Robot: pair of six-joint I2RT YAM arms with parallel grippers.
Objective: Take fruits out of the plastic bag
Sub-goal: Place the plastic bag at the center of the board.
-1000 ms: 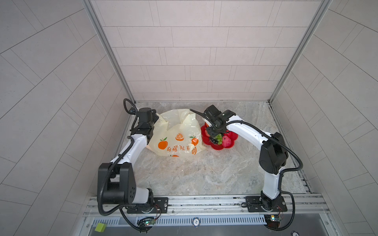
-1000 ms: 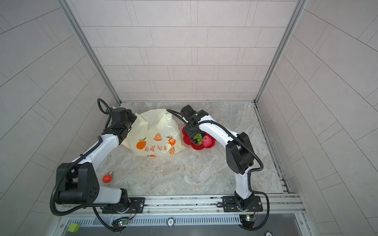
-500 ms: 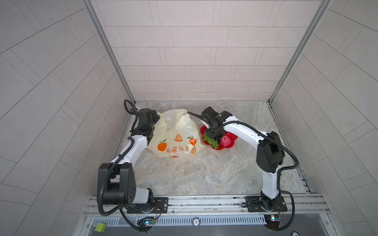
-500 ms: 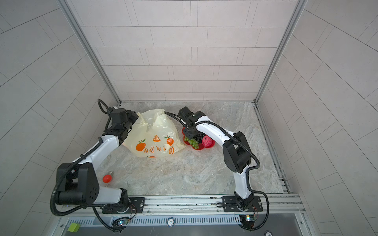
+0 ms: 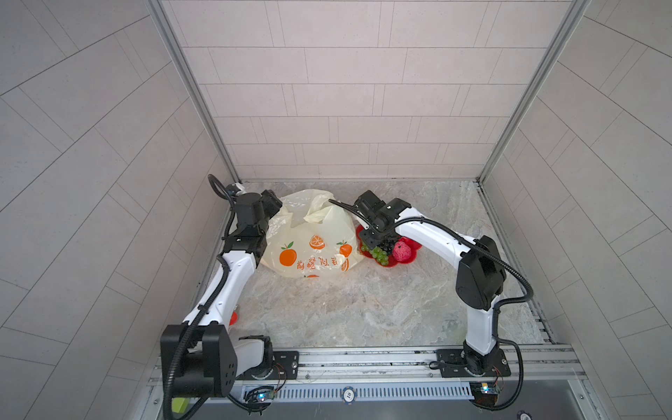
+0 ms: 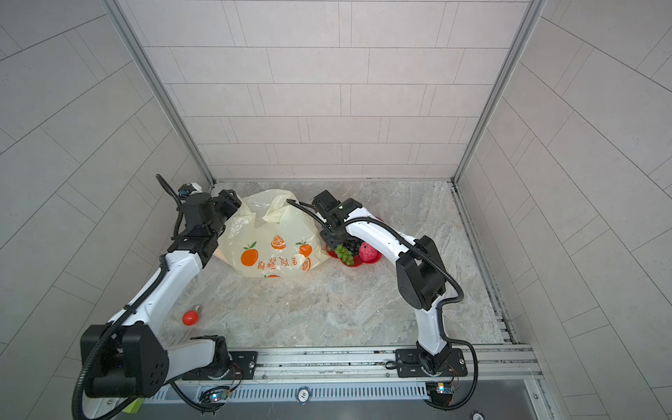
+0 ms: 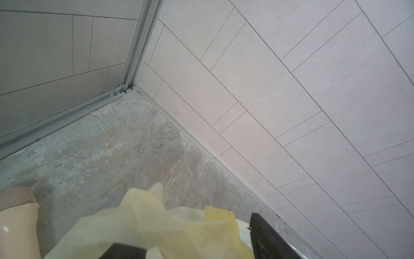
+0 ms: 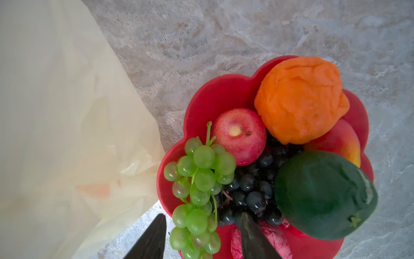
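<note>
The pale yellow plastic bag [image 5: 312, 232] [image 6: 269, 232] lies slumped at the back left, its handles loose. My left gripper [image 5: 278, 203] [image 7: 192, 233] is open at its left handle; crumpled plastic [image 7: 143, 222] lies slack between the spread jaws. The fruits sit on the red flower-shaped plate [image 8: 201, 105] [image 5: 414, 244]: green grape bunch [image 8: 199, 179] [image 5: 378, 253], red apple [image 8: 239, 139], orange [image 8: 300, 98], dark green round fruit [image 8: 322, 195], dark purple grapes [image 8: 253, 190], mango [image 8: 336, 139], bumpy pink fruit [image 5: 402, 251]. My right gripper [image 8: 202, 215] [image 5: 372, 242] is open astride the green bunch, not touching it.
A beige stick [image 7: 18, 215] lies beside the bag near the back left corner. A small red bulb-shaped thing [image 6: 190, 317] rests by the left arm near the front. Tiled walls close in on the back, left and right. Marble floor [image 5: 345, 309] stretches in front of bag and plate.
Both grippers have opened. The right one let the green grape bunch down onto the plate's edge. The left one let go of the bag handle, and the bag has slumped.
</note>
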